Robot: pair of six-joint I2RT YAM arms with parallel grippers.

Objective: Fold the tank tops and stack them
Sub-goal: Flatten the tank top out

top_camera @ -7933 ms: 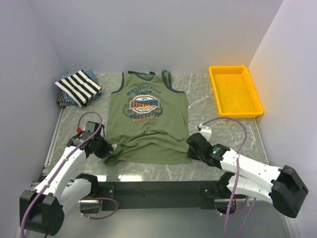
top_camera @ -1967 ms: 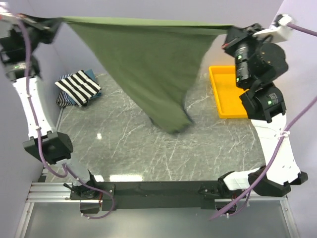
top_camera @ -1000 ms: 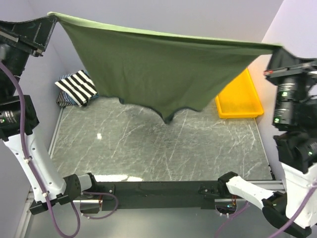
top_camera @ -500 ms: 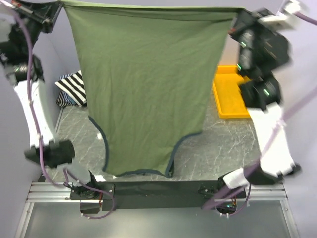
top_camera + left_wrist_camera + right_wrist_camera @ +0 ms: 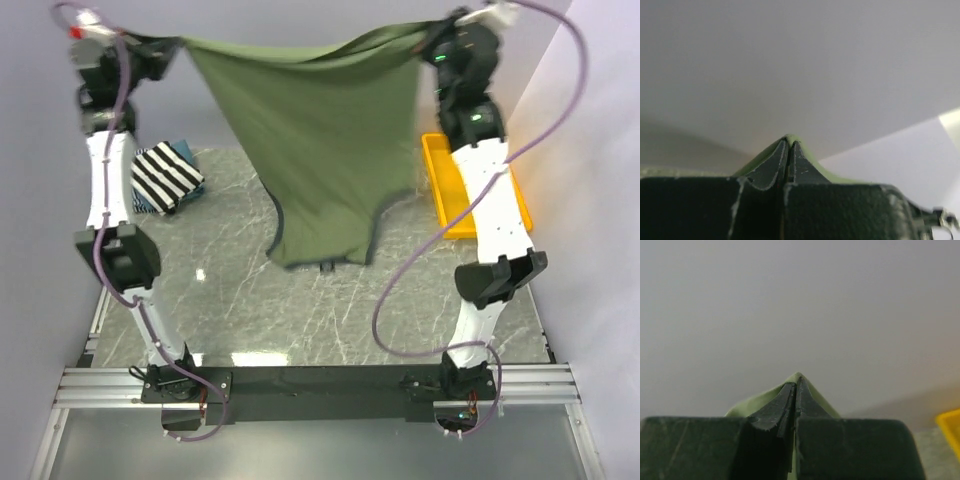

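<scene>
The olive-green tank top hangs in the air above the back of the table, stretched by its hem between both raised arms, its navy-trimmed straps dangling just above the marble. My left gripper is shut on one hem corner, my right gripper on the other. In the left wrist view the gripper is pinched shut with green cloth wrapped over it. The right wrist view shows the same: gripper shut, green cloth around it. A black-and-white striped tank top lies folded at the back left on a bluish one.
A yellow plastic tray sits at the back right, partly behind the right arm. The marble tabletop is walled by white panels on three sides. The black base rail runs along the near edge.
Both arms have swung back toward the rear wall, carrying the olive tank top away from the camera. The cloth now hangs narrower and slack in the middle, its straps swinging low.
</scene>
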